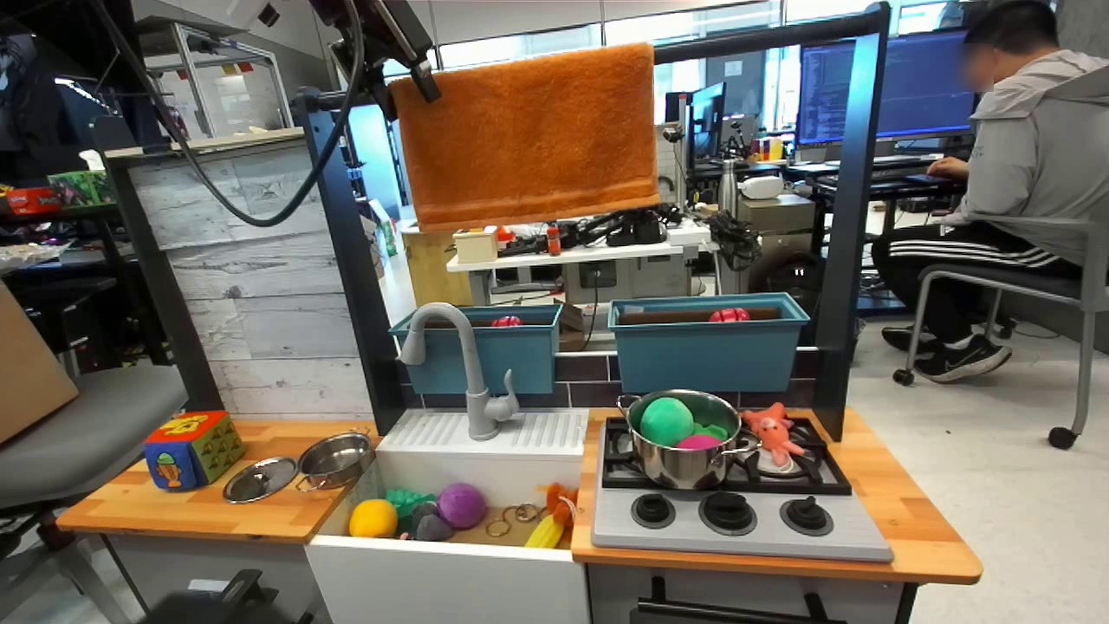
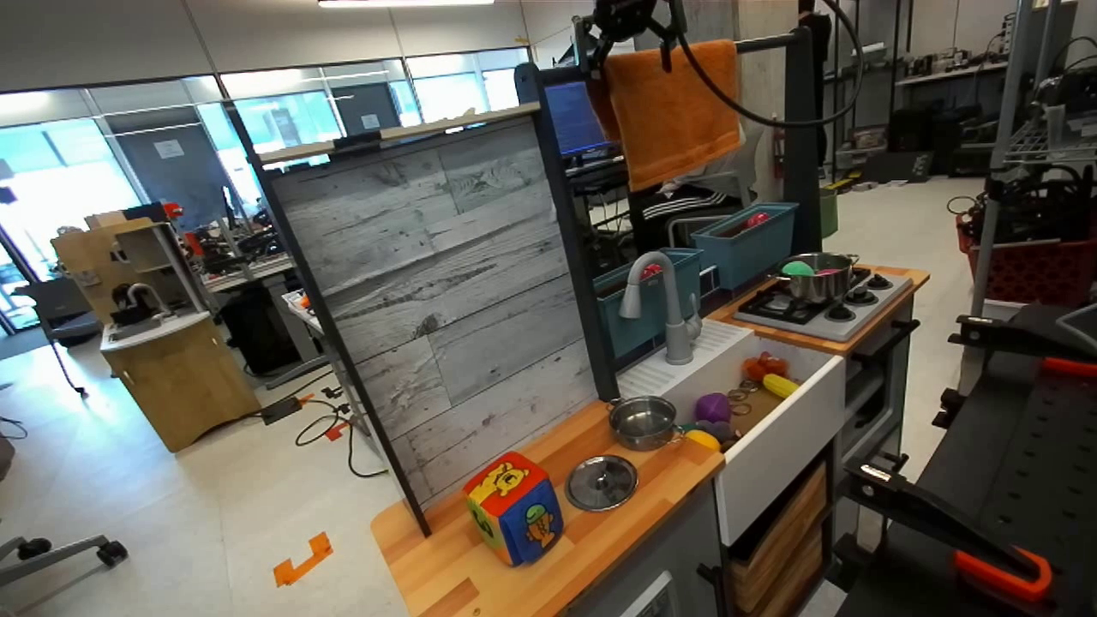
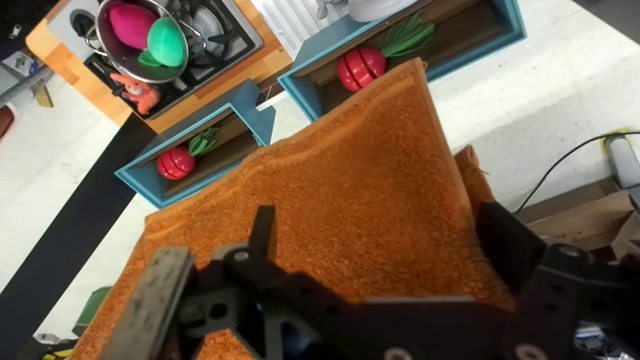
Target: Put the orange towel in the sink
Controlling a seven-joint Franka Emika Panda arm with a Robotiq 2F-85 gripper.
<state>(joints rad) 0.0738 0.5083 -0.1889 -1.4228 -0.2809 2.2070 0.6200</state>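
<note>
The orange towel (image 1: pixel 528 143) hangs folded over the black rail above the play kitchen, and it also hangs there in an exterior view (image 2: pixel 677 120). My gripper (image 1: pixel 409 100) is at the towel's upper edge near the left post, and it also shows in an exterior view (image 2: pixel 630 70). In the wrist view the towel (image 3: pixel 360 165) fills the space between and beyond the fingers of my gripper (image 3: pixel 377 206). The fingers are wide apart, one at each side of a part of the towel. Whether they touch it is unclear. The white sink (image 1: pixel 446 576) is below, also in an exterior view (image 2: pixel 780 454).
A grey faucet (image 1: pixel 463 347) stands behind the sink. Toys, including a purple ball (image 1: pixel 462 505), lie in the sink. Teal planters (image 1: pixel 706 355) hang below the rail (image 1: pixel 771 36). A filled pot (image 1: pixel 684 464) is on the stove. A lid (image 2: pixel 602 482) and cube (image 2: pixel 514 510) are on the counter.
</note>
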